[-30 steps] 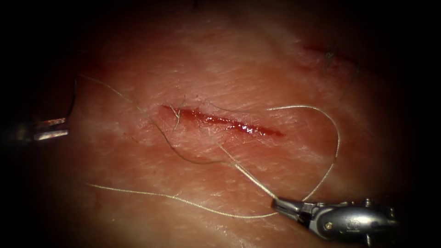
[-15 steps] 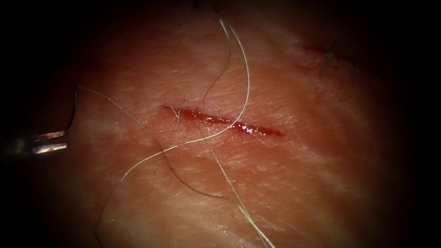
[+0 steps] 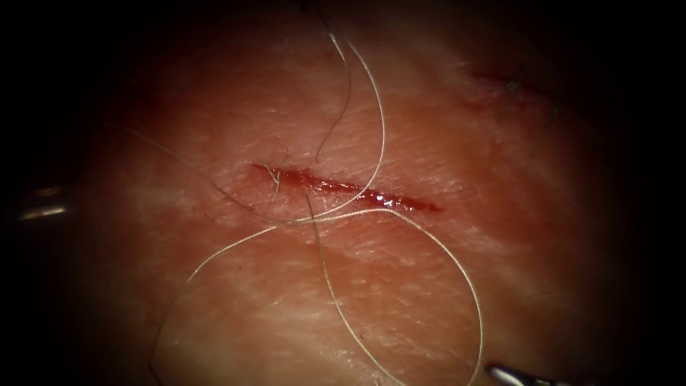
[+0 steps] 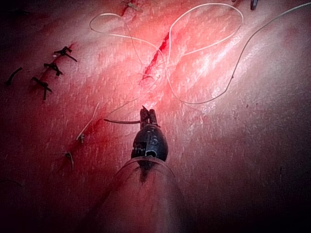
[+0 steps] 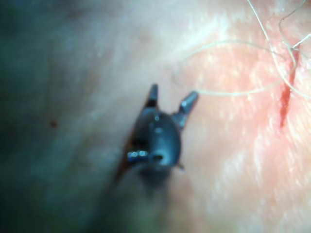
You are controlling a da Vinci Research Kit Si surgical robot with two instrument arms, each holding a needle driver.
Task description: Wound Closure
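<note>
Watching the thread [image 3: 379,129], I judge tangling to be the main hazard. It lies slack on the tissue [image 3: 500,164] in several overlapping curves. One strand runs down across the cut [image 3: 343,188], and a wide loop sweeps out below and to the right of it. Any pull while these curves cross could cinch them into an unwanted knot or drag the strand sideways through the cut's edge.

My right tool [image 5: 171,96] has its jaws spread apart and holds nothing. In the endoscope view its tip sits right by the bottom of that loop, so an open jaw could snag it.

My left tool [image 4: 148,115] is well to the left of the cut, jaws clamped on the needle [image 4: 121,121] near one end. The needle is out of the cut. I cannot tell whether its free end touches the surface, and if it does it could scratch or catch there. It also sits near the older stitches [image 4: 48,68].

Compared with a second ago, the right tool has let go of the thread it gripped. It left the endoscope view and is now back at the lower edge. The left tool has moved further left, and the loop on the right has re-formed lower down.
</note>
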